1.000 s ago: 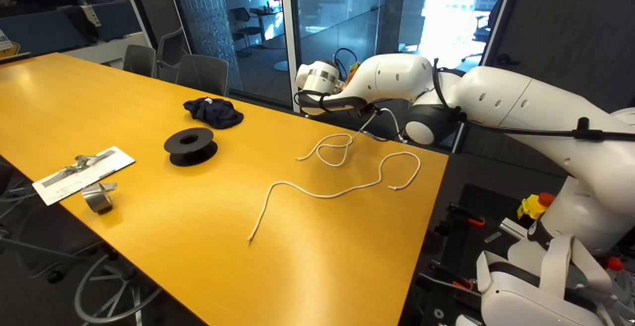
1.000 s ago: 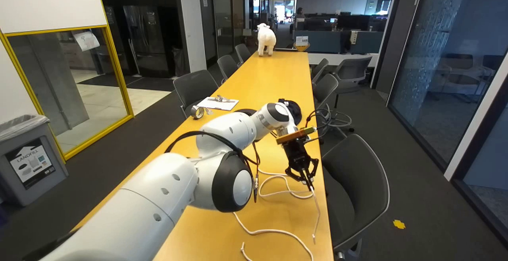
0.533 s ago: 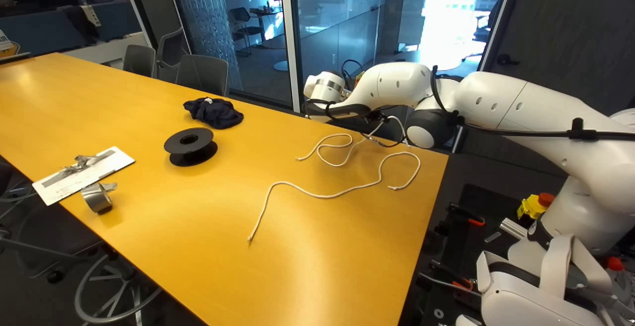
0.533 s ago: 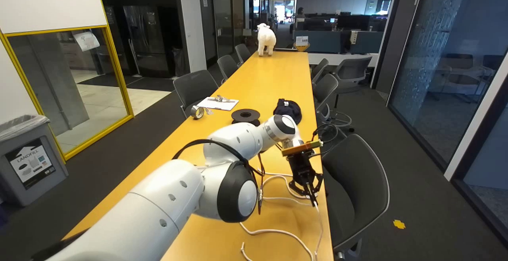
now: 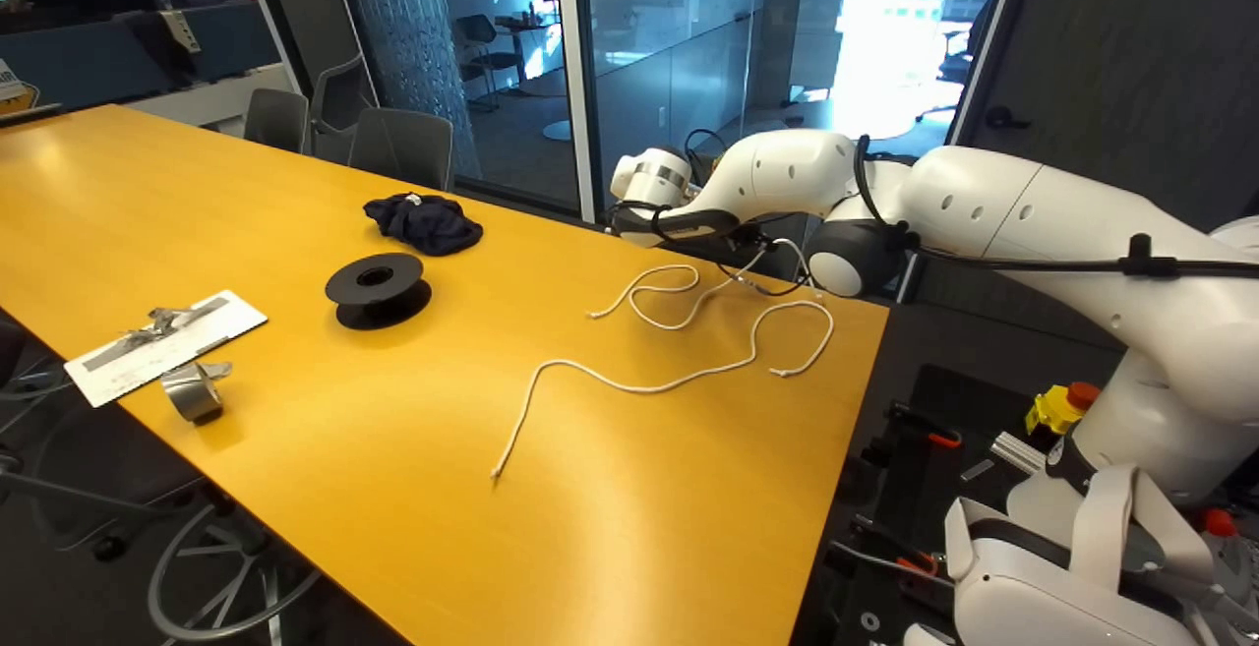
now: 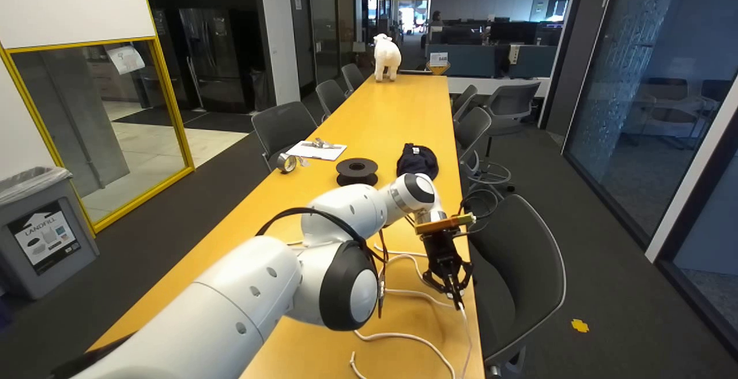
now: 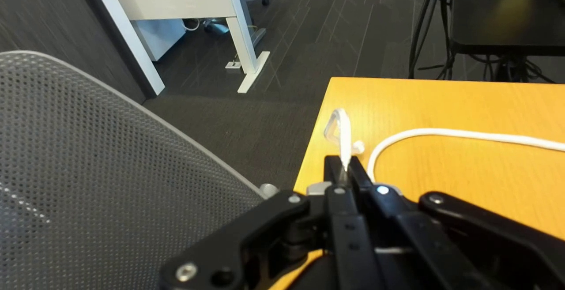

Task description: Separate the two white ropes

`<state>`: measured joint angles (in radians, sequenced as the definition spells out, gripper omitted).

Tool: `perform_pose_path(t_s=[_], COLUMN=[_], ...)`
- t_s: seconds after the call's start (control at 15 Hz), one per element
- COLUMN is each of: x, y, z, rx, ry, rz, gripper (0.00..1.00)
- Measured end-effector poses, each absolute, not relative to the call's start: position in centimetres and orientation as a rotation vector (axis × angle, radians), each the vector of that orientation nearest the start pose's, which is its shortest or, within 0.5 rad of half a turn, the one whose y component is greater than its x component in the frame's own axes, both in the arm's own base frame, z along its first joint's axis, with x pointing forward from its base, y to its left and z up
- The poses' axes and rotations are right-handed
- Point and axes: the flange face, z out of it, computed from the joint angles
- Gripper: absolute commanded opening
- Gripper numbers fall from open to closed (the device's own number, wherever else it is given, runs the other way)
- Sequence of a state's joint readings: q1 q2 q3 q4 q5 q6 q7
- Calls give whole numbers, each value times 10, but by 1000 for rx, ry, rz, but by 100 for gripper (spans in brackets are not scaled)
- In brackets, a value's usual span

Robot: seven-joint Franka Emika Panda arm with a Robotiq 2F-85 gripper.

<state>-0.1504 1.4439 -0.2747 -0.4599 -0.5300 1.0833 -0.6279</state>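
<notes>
Fingers (image 7: 359,177) pinched together on the held white rope (image 7: 345,140), near the bench (image 5: 639,528) edge, well out from the black spool (image 5: 379,294) toward the Panda arm's base (image 5: 1141,420). That rope's slack loops on the bench between fingers and spool; a short tail runs off the fingers away from the spool. Loose white rope (image 5: 644,389) lies in a long wave on the spool's base side, hooked at the end farther from the spool. Can't tell if tail and hook touch. In the way: mesh chair (image 6: 519,258) hard by the fingers, on the spool's base side; white forearm (image 5: 782,169), mostly hiding the fingers in an exterior view; black cable (image 6: 381,292) dangling across sight of the slack. Around: navy cloth bundle (image 5: 428,225) just beside the spool; opposite the bundle across the spool, duct tape roll (image 5: 187,392) and white board (image 5: 172,351) with crumpled grey tape (image 5: 165,318); plush sheep (image 6: 387,57) far past the spool; VR headset (image 5: 1048,587) and yellow-red e-stop (image 5: 1054,410) well apart from the spool, by the arm's base.
</notes>
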Motion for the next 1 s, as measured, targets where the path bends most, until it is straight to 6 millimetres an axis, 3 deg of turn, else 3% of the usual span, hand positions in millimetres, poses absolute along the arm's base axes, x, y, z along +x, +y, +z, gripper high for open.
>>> perform_pose_path(t_s=[1.0], x=[672], y=[-284], z=[134], rx=[-2884], ry=[-762], rz=[1316], gripper=[2])
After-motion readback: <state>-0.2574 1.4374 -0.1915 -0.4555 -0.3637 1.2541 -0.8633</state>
